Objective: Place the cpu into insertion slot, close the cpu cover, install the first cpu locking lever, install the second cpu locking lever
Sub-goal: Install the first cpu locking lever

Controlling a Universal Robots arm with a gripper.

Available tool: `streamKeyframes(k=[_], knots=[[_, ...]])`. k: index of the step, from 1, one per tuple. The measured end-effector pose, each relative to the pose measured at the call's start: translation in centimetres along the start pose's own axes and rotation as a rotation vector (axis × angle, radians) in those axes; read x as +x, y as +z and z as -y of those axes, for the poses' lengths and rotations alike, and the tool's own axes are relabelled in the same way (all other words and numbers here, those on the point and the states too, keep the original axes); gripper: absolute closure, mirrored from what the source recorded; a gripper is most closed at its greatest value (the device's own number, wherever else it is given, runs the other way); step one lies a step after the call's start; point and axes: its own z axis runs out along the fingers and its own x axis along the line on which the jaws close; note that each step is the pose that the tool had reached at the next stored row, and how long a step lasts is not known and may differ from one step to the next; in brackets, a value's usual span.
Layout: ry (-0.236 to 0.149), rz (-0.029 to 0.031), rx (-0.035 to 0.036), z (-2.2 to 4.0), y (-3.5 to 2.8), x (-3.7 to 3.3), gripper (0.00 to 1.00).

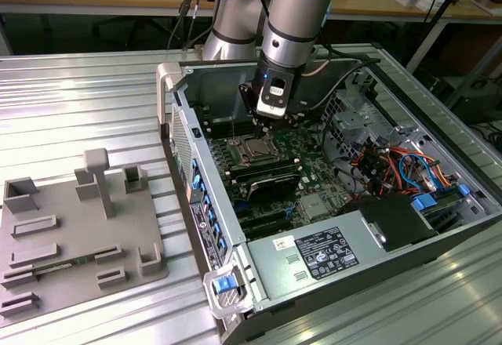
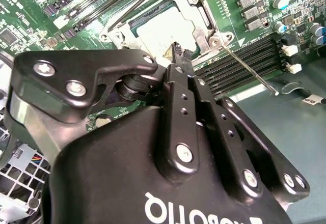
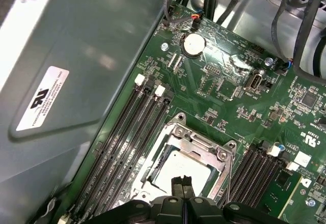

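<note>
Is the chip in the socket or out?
In: the flat silver-grey square chip lies level inside the shiny metal-rimmed socket in the first wrist view.

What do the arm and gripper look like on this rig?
The arm is a silver-grey tube with light blue joint caps. The gripper has a black body with white lettering; its black linkage fingers carry silver screw heads.
</note>
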Motion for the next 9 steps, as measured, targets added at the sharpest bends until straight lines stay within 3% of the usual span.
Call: streamKeyframes(k=[9], knots=[[0.0,0.0,-0.0001,0.0,0.0,0.0,0.89]])
